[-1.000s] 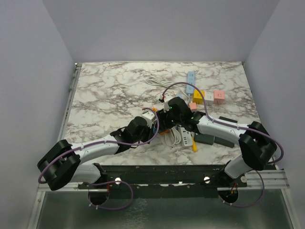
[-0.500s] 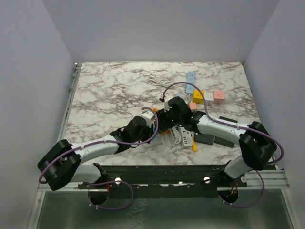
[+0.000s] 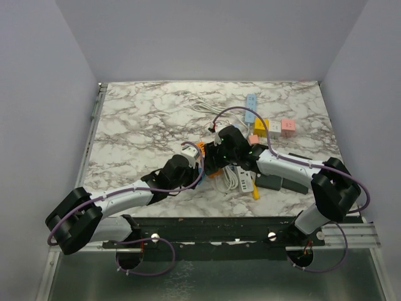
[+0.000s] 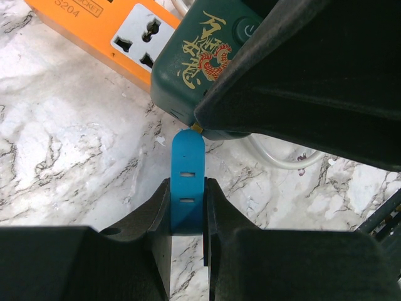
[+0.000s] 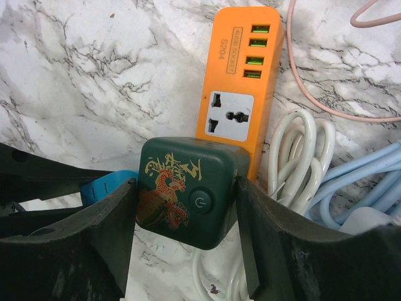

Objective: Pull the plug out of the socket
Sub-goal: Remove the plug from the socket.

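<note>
My right gripper [image 5: 185,191] is shut on a dark green cube socket [image 5: 185,188] with a gold and red dragon and a power button. My left gripper [image 4: 188,210] is shut on a flat blue plug [image 4: 188,179]. The plug's far end meets the side of the green cube [image 4: 200,56], and a small yellowish prong shows at the joint. The blue plug also shows left of the cube in the right wrist view [image 5: 103,185]. In the top view both grippers meet at mid-table, left [image 3: 199,158] and right [image 3: 213,157].
An orange power strip [image 5: 241,81] lies right behind the green cube. Coiled white cables [image 5: 301,157] and a pale blue cable lie to its right. A white strip [image 3: 243,179], dark blocks [image 3: 282,184], a blue strip [image 3: 250,106] and yellow and pink cubes [image 3: 276,127] sit on the right.
Both grippers have shifted slightly left and away from the bases, still holding the plug and the cube. More of the orange strip shows beside the left wrist.
</note>
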